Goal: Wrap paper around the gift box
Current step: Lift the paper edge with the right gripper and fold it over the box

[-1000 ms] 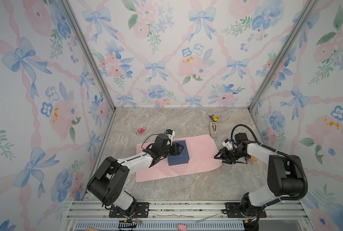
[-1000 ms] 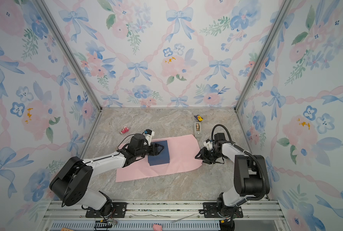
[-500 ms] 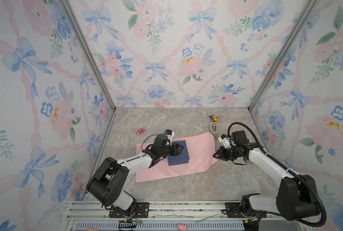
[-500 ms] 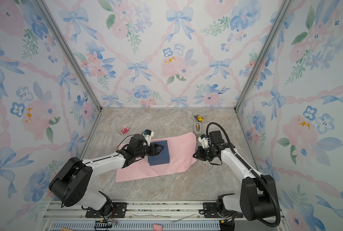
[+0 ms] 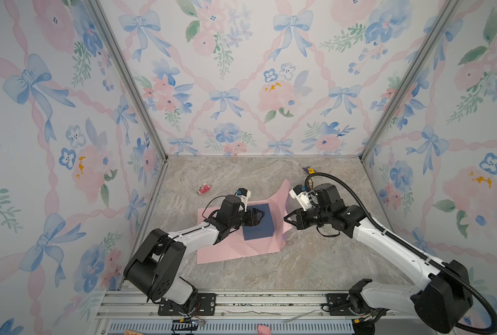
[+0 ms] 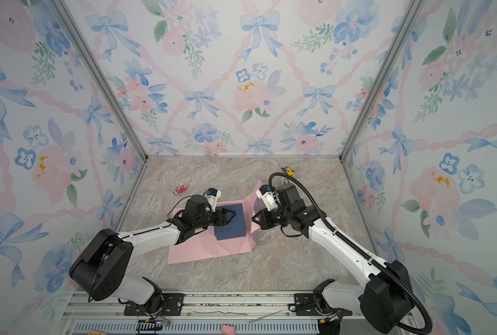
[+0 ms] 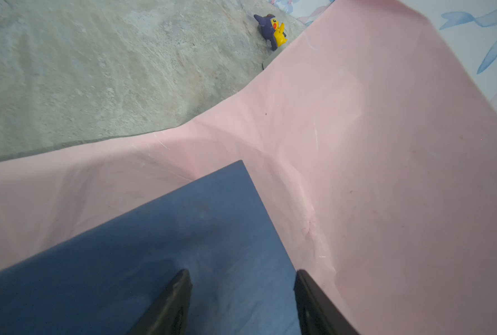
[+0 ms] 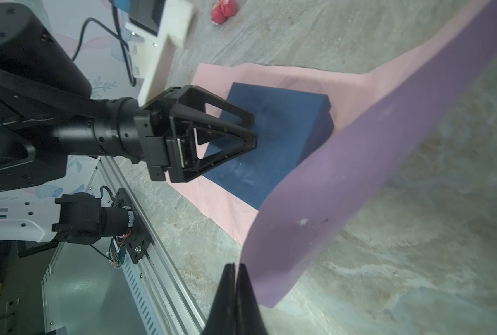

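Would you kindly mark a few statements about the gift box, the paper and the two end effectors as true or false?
1. The gift box sits on the paper. True.
2. The right end effector is open, clear of the paper. False: it is shut on the paper's raised edge.
3. The left end effector is open over the box's top. True.
4. The paper covers the box's top. False: the navy top is bare.
5. The raised flap shows a lilac face. True.
6. The red toy lies on the paper. False: it lies on the table, apart from the sheet.
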### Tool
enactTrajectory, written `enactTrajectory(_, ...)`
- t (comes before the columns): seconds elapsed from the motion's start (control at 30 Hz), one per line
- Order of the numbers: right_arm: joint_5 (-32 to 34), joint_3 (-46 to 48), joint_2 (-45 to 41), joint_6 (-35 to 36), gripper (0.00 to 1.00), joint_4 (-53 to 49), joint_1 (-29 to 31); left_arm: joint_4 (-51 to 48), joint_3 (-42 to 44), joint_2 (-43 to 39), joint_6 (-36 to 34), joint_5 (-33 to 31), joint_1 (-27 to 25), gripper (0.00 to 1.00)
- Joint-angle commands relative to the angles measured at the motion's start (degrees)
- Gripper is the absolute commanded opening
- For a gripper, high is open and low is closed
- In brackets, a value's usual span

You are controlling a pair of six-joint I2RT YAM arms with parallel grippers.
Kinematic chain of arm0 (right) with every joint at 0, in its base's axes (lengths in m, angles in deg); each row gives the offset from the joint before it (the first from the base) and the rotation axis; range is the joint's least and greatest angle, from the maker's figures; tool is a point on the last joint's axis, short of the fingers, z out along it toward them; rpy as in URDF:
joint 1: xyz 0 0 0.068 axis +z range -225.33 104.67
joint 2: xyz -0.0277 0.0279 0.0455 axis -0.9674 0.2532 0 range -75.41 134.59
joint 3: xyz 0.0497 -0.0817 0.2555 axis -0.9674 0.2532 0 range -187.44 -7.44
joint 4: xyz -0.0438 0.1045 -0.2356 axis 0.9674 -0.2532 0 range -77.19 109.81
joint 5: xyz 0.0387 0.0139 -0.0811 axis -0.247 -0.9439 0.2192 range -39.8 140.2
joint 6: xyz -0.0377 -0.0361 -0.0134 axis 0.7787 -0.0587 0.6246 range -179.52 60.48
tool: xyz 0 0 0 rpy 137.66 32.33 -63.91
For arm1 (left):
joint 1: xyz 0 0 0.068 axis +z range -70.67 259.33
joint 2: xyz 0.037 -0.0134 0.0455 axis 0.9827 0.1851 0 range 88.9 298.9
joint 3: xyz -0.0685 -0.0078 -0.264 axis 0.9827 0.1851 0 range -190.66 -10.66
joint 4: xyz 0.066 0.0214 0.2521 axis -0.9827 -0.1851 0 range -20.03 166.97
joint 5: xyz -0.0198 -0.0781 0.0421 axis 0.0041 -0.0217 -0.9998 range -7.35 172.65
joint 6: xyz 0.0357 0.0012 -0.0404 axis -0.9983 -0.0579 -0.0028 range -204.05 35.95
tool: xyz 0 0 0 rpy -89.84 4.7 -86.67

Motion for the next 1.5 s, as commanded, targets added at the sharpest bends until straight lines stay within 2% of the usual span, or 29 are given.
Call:
enactTrajectory(0.0, -0.2, -2.8, 3.0, 0.0, 0.0, 4.5, 2.5, -3.6, 2.4, -1.0, 1.8, -0.3, 1.5, 0.61)
enactTrajectory(0.13, -2.0, -5.4, 7.3, 0.6, 0.0, 7.2, 5.6, -2.3, 3.2, -4.1, 3.4, 0.1, 3.2, 0.63)
enactTrajectory(0.33, -5.5, -10.1, 14.7, 2.3, 0.0, 8.2, 9.2, -2.0, 6.2, -12.3, 6.6, 0.2, 8.4, 0.69)
enactTrajectory(0.53, -9.5, -14.0, 21.5, 4.7, 0.0, 7.0, 10.9, -1.4, 9.5, -21.8, 8.8, 0.4, 13.2, 0.73)
enactTrajectory(0.63, -11.0, -15.9, 25.1, 5.8, 0.0, 5.9, 11.5, -1.3, 9.7, -23.5, 9.1, 2.4, 14.1, 0.74)
enactTrajectory(0.97, -13.9, -19.8, 31.6, 8.5, 0.0, 2.5, 12.8, 3.3, 9.1, -19.9, 9.7, 10.3, 14.2, 0.69)
enactTrajectory(1.2, -14.7, -20.5, 33.2, 8.9, 0.0, 2.0, 12.9, 4.3, 8.7, -15.4, 8.9, 11.4, 14.1, 0.59)
enactTrajectory(1.47, -15.0, -21.1, 34.6, 10.1, 0.0, 0.1, 13.6, 7.0, 8.9, -10.9, 10.2, 12.6, 14.0, 0.52)
